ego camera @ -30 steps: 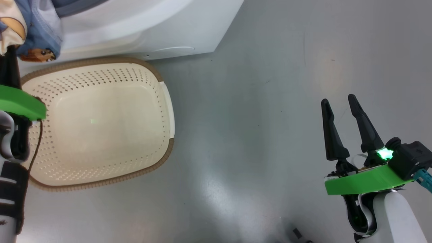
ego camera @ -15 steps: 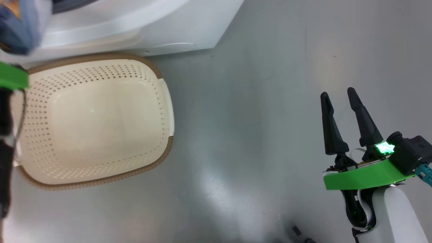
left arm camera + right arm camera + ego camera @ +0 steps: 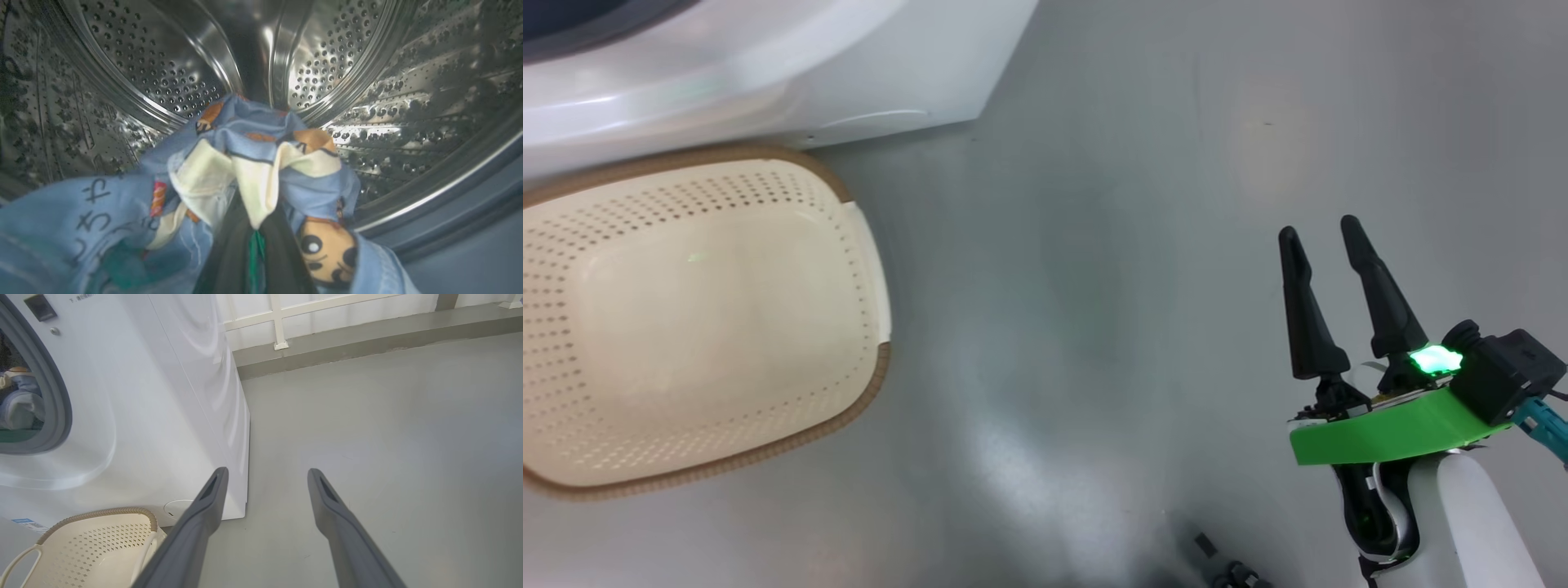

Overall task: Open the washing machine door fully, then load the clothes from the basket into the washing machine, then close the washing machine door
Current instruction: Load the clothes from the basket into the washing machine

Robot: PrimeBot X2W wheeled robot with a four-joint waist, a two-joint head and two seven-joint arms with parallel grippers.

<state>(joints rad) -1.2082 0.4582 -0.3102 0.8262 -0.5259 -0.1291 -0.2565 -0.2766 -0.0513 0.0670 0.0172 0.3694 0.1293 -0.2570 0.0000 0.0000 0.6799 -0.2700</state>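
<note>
Holding the clothes (image 3: pixel 261 163), the left gripper (image 3: pixel 252 228) is clamped on a bunch of light blue and cream fabric. Its two dark fingers are pressed together beneath the cloth. The left wrist view places this bundle inside the steel perforated drum (image 3: pixel 351 49), with a printed bear face hanging just right of the fingers.

Change from one second ago: the left arm and the garment then stood at the far left of the head view, above the basket and in front of the machine. They have since passed through the opening into the drum. The head camera has also turned, so the shift of the basket toward the left edge of that view is a camera effect, not a move of the basket.

The basket (image 3: pixel 866 392) sits on the grey floor (image 3: pixel 1094 286), just in front of the washing machine (image 3: pixel 768 73). Its perforated bottom and walls show in part.

The right gripper (image 3: pixel 1319 226) hangs at the near right, well apart from the basket. Its fingers are spread apart and hold nothing, as before. From the right wrist view, blue fabric shows behind the grey gasket (image 3: pixel 61 400).
</note>
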